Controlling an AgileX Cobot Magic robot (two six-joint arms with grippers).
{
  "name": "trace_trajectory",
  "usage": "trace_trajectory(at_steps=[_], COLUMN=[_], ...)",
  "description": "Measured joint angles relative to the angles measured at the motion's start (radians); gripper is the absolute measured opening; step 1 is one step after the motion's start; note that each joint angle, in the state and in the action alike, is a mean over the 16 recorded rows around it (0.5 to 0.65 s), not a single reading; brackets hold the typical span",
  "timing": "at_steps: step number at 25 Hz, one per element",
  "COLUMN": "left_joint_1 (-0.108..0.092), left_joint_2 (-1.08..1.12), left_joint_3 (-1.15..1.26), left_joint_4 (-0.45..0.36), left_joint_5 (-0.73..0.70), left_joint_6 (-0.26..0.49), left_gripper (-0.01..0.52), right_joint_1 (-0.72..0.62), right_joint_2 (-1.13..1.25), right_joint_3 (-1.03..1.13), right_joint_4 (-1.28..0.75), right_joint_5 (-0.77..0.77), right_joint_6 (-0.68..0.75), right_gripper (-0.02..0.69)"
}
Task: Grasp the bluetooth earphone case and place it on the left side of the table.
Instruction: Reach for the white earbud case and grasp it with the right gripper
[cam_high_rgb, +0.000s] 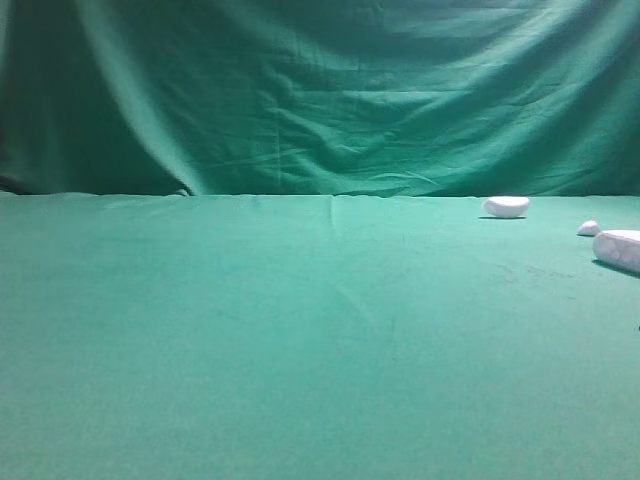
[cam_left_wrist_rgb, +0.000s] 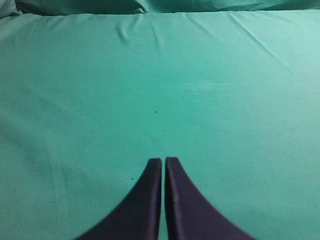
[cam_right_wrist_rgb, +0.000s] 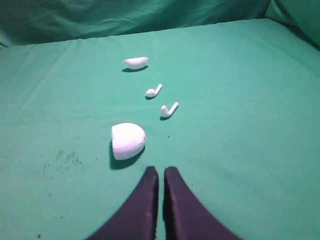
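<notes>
The bluetooth earphone case (cam_high_rgb: 618, 248) is a smooth white rounded piece lying at the far right edge of the green table (cam_high_rgb: 300, 330). In the right wrist view the case (cam_right_wrist_rgb: 128, 141) lies just ahead and slightly left of my right gripper (cam_right_wrist_rgb: 161, 170), which is shut, empty and apart from it. My left gripper (cam_left_wrist_rgb: 163, 160) is shut and empty over bare green cloth; the case does not show in that view. Neither gripper shows in the exterior view.
A smaller white bean-shaped piece (cam_high_rgb: 505, 206) lies farther back, also seen in the right wrist view (cam_right_wrist_rgb: 135, 62). Two white earbuds (cam_right_wrist_rgb: 153, 91) (cam_right_wrist_rgb: 169, 109) lie between it and the case. A tiny white piece (cam_high_rgb: 588, 228) sits behind the case. A green backdrop (cam_high_rgb: 320, 90) hangs behind.
</notes>
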Motion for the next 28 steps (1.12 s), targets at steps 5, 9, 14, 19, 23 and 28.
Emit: trace_trajectory(at_steps=[5, 9, 14, 19, 23, 28], left_joint_1=[0.0, 0.0, 0.0, 0.0, 0.0, 0.0], left_joint_2=[0.0, 0.0, 0.0, 0.0, 0.0, 0.0], left_joint_3=[0.0, 0.0, 0.0, 0.0, 0.0, 0.0], left_joint_4=[0.0, 0.0, 0.0, 0.0, 0.0, 0.0], left_joint_5=[0.0, 0.0, 0.0, 0.0, 0.0, 0.0], left_joint_6=[0.0, 0.0, 0.0, 0.0, 0.0, 0.0], left_gripper=[0.0, 0.0, 0.0, 0.0, 0.0, 0.0], right_joint_1=[0.0, 0.0, 0.0, 0.0, 0.0, 0.0], right_joint_2=[0.0, 0.0, 0.0, 0.0, 0.0, 0.029], right_joint_3=[0.0, 0.0, 0.0, 0.0, -0.004, -0.064], right_joint_4=[0.0, 0.0, -0.002, -0.007, -0.012, -0.027], right_joint_5=[0.0, 0.0, -0.006, -0.11, -0.256, -0.346], right_joint_6=[-0.001, -0.002, -0.003, -0.004, -0.004, -0.014], right_gripper=[0.0, 0.0, 0.0, 0.0, 0.0, 0.0])
